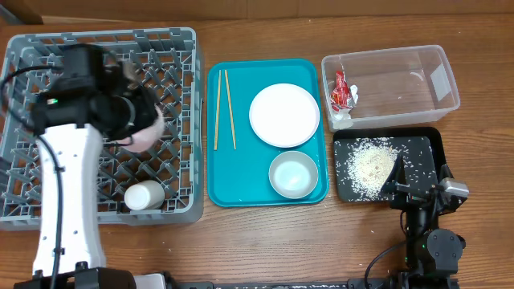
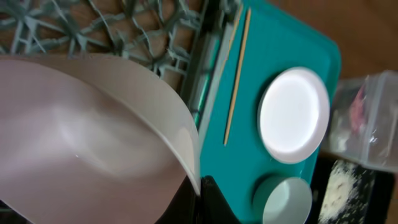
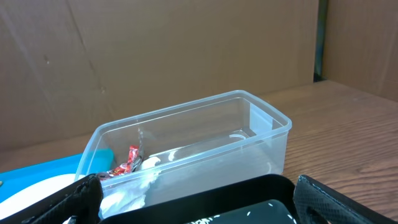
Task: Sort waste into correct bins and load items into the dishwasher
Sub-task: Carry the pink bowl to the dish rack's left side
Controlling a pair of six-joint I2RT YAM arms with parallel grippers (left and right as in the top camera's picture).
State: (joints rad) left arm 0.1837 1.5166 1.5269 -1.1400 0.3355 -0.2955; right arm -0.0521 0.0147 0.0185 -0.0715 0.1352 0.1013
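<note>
My left gripper (image 2: 200,196) is shut on the rim of a pale pink bowl (image 2: 93,137) and holds it over the grey dish rack (image 1: 32,56); the bowl also shows under the arm in the overhead view (image 1: 148,132). A small white cup (image 1: 144,195) stands in the rack's front part. On the teal tray (image 1: 241,181) lie two wooden chopsticks (image 1: 225,108), a round white plate (image 1: 284,115) and a second bowl (image 1: 293,174). The clear tub (image 1: 418,76) holds the red sauce packet (image 1: 342,90) and a white scrap (image 1: 344,119). The black tray (image 1: 430,144) holds rice (image 1: 371,163). My right gripper (image 3: 199,214) is open at its front edge.
The wooden table runs along the front edge and to the right of the bins. Cardboard walls stand behind the table in the right wrist view. The left arm's white link reaches from the front left over the rack.
</note>
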